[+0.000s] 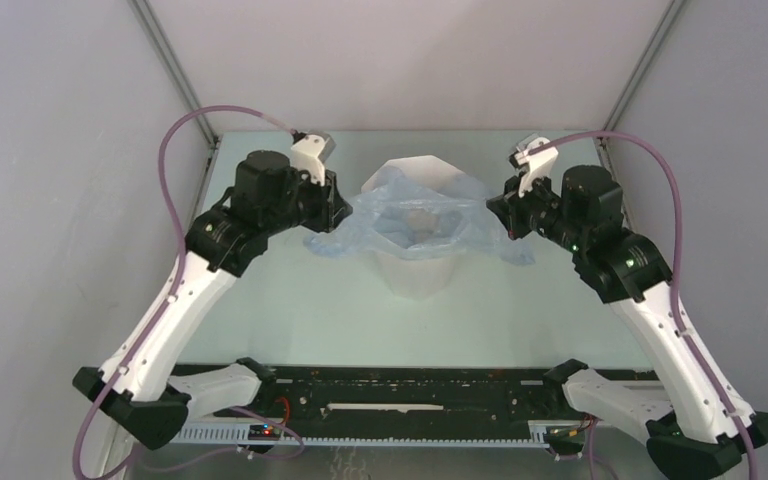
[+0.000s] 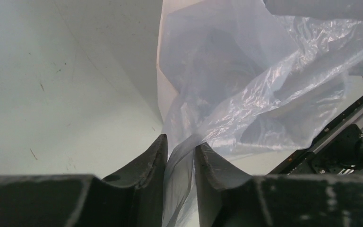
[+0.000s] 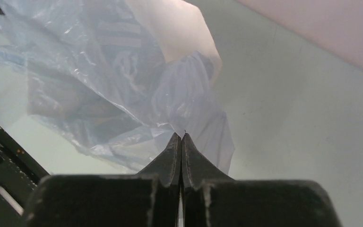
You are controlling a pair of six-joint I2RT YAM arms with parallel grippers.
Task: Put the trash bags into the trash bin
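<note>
The trash bag (image 1: 422,212), pale blue and crinkly, is draped over the mouth of the white faceted trash bin (image 1: 418,276) and spreads out past both sides of it. My left gripper (image 1: 344,215) is at the bag's left edge. In the left wrist view its jaws (image 2: 180,143) stand a little apart, with a loose fold of the bag (image 2: 246,94) running between them beside the bin wall (image 2: 164,90). My right gripper (image 1: 501,213) is at the bag's right edge. Its fingertips (image 3: 180,135) are pressed together on the film (image 3: 123,80), to the right of the bin (image 3: 179,28).
The bin stands mid-table on a pale green top (image 1: 290,300), between grey side walls and a back wall. A black rail with wiring (image 1: 410,400) runs along the near edge between the arm bases. Purple cables loop above both arms.
</note>
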